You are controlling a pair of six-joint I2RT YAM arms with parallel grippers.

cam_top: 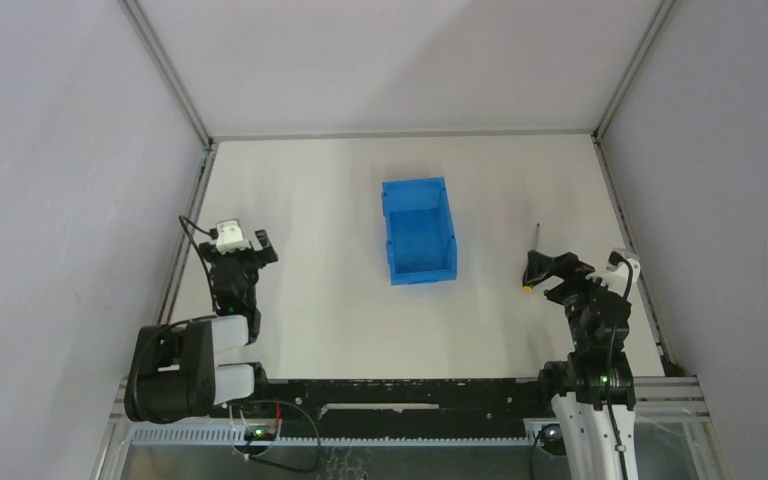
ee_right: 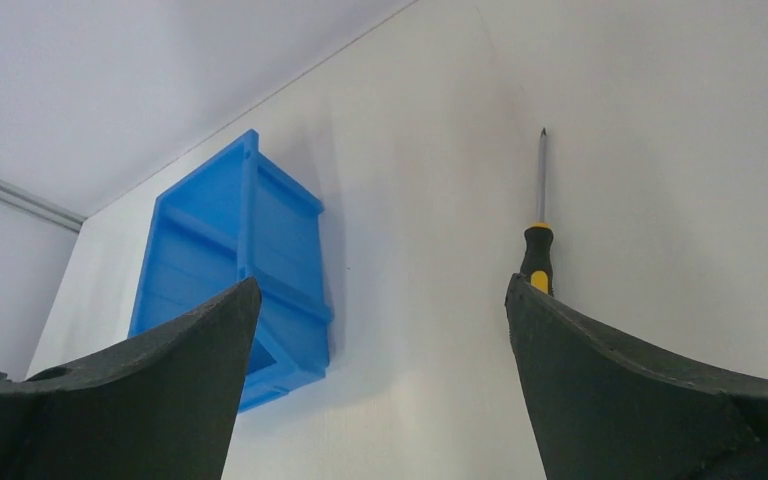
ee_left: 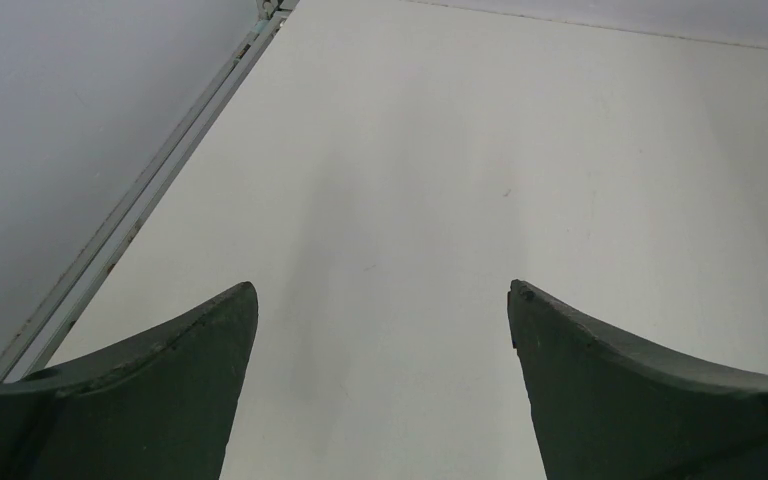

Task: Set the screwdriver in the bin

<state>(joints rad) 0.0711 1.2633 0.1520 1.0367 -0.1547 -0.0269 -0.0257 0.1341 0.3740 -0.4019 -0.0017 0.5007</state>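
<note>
right gripper [ee_right: 380, 290] open, fingers spread wide with nothing between them. the screwdriver [ee_right: 538, 235] lies flat on the white table [cam_top: 310, 200], just ahead of this gripper, not held. in the right wrist view its shaft points straight away from the tool, and the black and yellow handle is the near end, dropping behind the tip of the finger on the right of that view. cannot tell whether handle and finger touch. top view agrees: the gripper [cam_top: 550, 268] sits over the handle end of the screwdriver [cam_top: 537, 238], shaft running out past it. the bin [ee_right: 290, 240], blue, stands further out and off to the left of the right gripper, well apart from the screwdriver, with bare table between. left gripper [ee_left: 380, 290] also open, only bare table under its fingers; in the top view it [cam_top: 245, 250] sits well to the left of the bin [cam_top: 388, 225].
</note>
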